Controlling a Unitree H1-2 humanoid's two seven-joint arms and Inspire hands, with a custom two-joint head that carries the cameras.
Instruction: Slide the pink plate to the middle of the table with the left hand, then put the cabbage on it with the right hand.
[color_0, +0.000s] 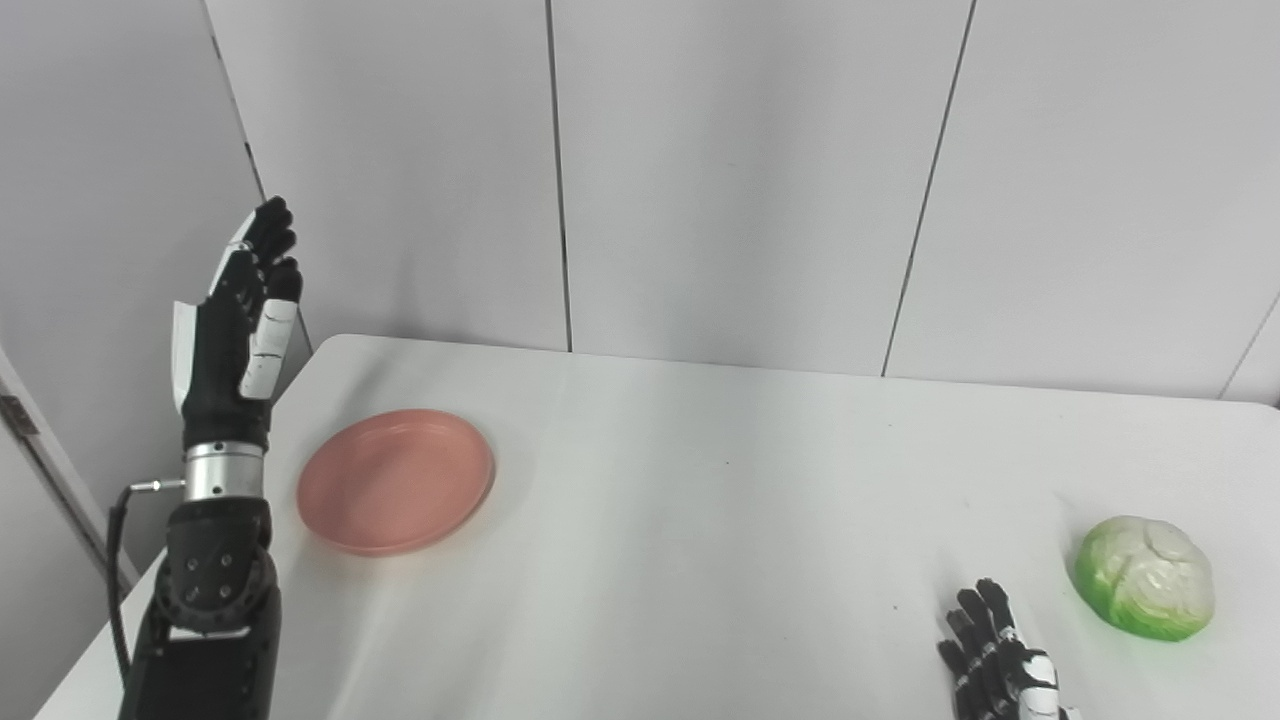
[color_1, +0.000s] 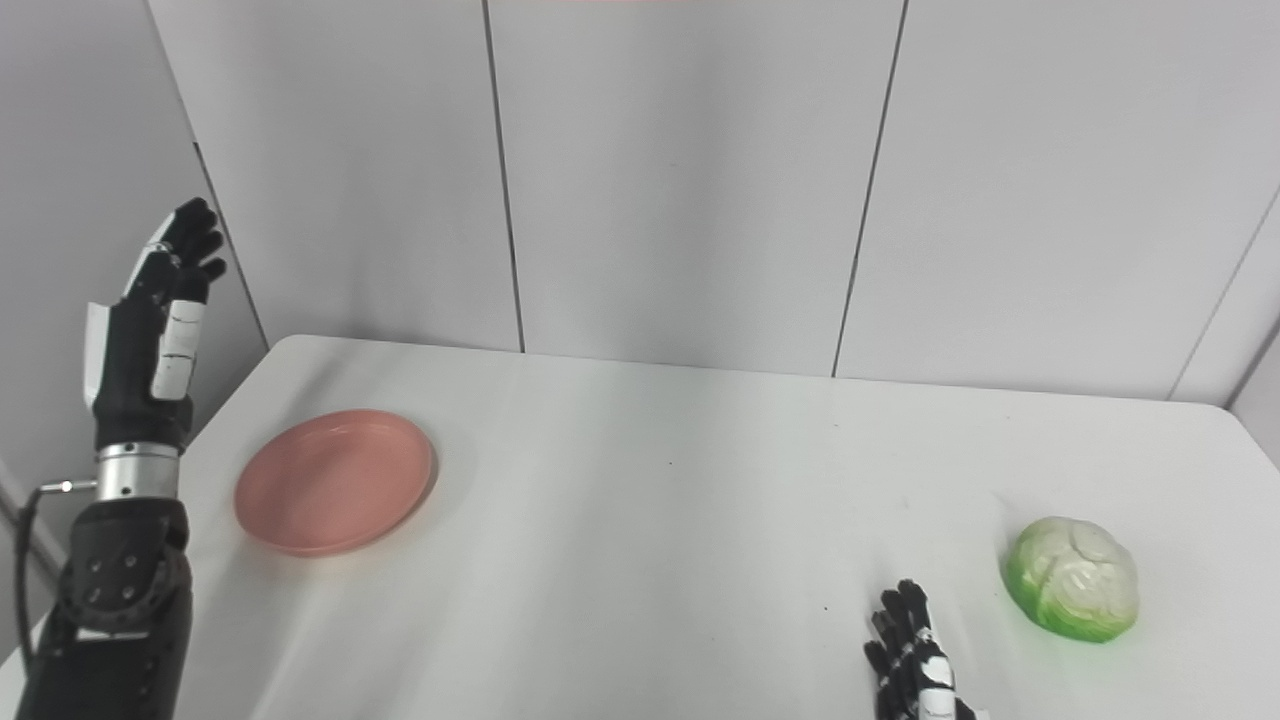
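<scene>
The pink plate (color_0: 396, 479) lies flat on the left part of the white table (color_0: 700, 480), with nothing on it. My left hand (color_0: 243, 320) is raised upright above the table's left edge, to the left of the plate and apart from it, fingers straight and holding nothing. A green and white cabbage (color_0: 1146, 576) rests near the right front of the table. My right hand (color_0: 995, 657) lies low at the bottom edge, just left of the cabbage without touching it, fingers spread and empty.
Grey wall panels (color_0: 740, 170) stand behind the table's far edge. The table's left edge runs right beside my left forearm (color_0: 205, 610). A wide stretch of bare tabletop separates the plate from the cabbage.
</scene>
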